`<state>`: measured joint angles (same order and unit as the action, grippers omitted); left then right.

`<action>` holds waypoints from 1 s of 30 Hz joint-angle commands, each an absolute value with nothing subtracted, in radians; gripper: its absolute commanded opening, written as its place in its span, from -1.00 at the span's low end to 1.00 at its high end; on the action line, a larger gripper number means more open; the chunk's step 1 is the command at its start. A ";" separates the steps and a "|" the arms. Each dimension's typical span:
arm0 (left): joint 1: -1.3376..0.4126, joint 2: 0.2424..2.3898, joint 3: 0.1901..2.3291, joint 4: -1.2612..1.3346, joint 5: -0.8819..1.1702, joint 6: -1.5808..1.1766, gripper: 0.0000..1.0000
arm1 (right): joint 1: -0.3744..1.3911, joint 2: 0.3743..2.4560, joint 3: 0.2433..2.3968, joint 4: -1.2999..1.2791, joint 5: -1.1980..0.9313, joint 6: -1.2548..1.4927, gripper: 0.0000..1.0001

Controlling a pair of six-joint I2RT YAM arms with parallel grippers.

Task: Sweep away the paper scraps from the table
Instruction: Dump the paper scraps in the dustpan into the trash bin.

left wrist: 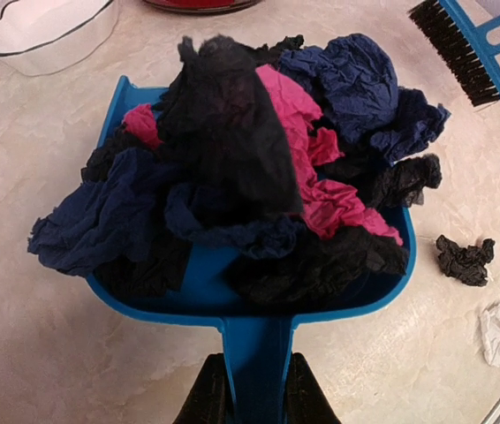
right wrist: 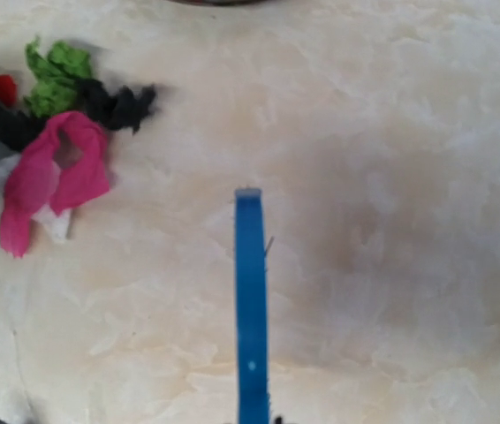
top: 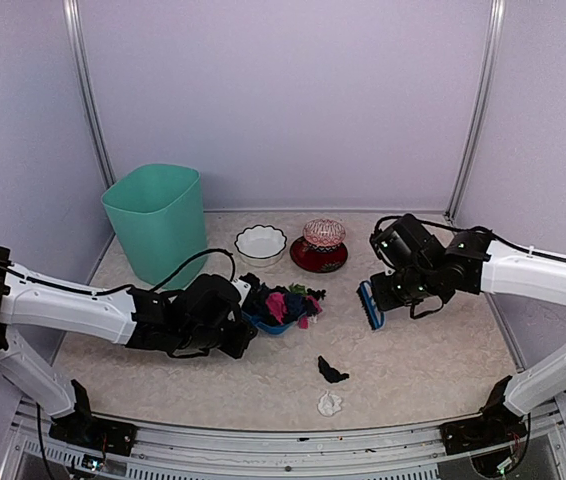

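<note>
A little left of the middle of the beige marbled surface, our left hand is clenched on the handle of a blue plastic dustpan. The pan is heaped with crumpled paper scraps in black, navy and pink. Our right hand grasps a small blue hand brush just right of the pan. We see a black wad and a white wad lying loose nearer the front rail. Green, red and pink strips lie on the surface left of the brush.
</note>
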<state>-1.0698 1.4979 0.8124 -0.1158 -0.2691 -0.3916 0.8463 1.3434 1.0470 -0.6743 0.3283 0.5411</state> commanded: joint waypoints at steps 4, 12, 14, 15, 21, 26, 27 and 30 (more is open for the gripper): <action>-1.038 1.411 0.899 -0.225 -0.304 -0.377 -1.00 | 0.815 1.315 0.999 -0.607 0.304 0.553 -1.00; -0.991 1.352 0.987 -0.329 -0.316 -0.342 -1.00 | 0.799 1.334 0.996 -0.584 0.294 0.527 -1.00; -0.972 1.339 1.015 -0.356 -0.312 -0.338 -1.00 | 0.798 1.340 1.000 -0.579 0.289 0.521 -1.00; -0.960 1.329 1.029 -0.371 -0.310 -0.336 -1.00 | 0.797 1.343 1.002 -0.578 0.287 0.519 -1.00; -0.867 1.267 1.110 -0.470 -0.277 -0.323 -1.00 | 0.793 1.355 0.999 -0.562 0.276 0.508 -1.00; -0.784 1.215 1.174 -0.532 -0.248 -0.305 -1.00 | 0.790 1.372 1.005 -0.556 0.267 0.498 -1.00; -0.768 1.207 1.188 -0.548 -0.247 -0.302 -1.00 | 0.789 1.374 1.006 -0.554 0.264 0.497 -1.00; -0.718 1.185 1.223 -0.582 -0.246 -0.298 -1.00 | 0.790 1.377 1.009 -0.545 0.262 0.492 -1.00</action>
<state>-0.7708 1.2213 1.1675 -0.5110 -0.2642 -0.3225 0.8013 1.3674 1.0000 -0.5755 0.2699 0.5079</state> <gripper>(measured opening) 0.158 0.043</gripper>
